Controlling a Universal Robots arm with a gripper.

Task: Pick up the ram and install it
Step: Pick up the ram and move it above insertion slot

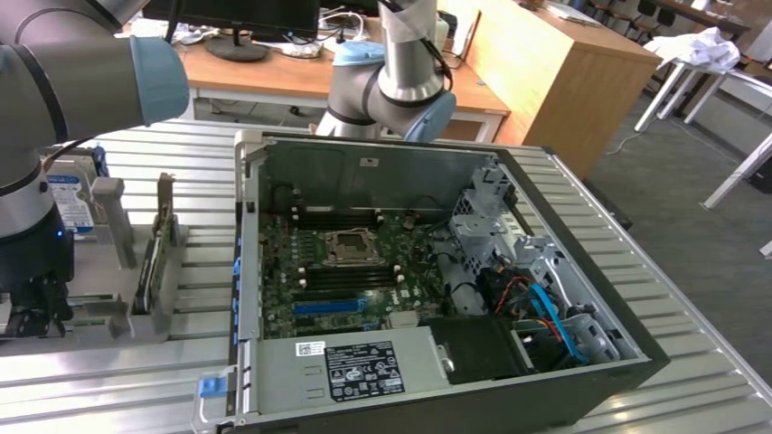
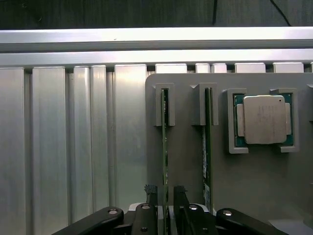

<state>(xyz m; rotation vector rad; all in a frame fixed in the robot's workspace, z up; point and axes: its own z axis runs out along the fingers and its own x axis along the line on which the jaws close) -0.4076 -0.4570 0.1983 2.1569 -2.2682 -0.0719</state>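
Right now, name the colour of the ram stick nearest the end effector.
The ram stick is green; clearest in the wrist view.

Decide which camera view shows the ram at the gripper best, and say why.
The wrist view: the ram stands on edge in a slot of the grey holder, its length plain, the gripper straddling it. In the exterior view the gripper sits at that view's left by the holder; the ram there is too thin to make out.
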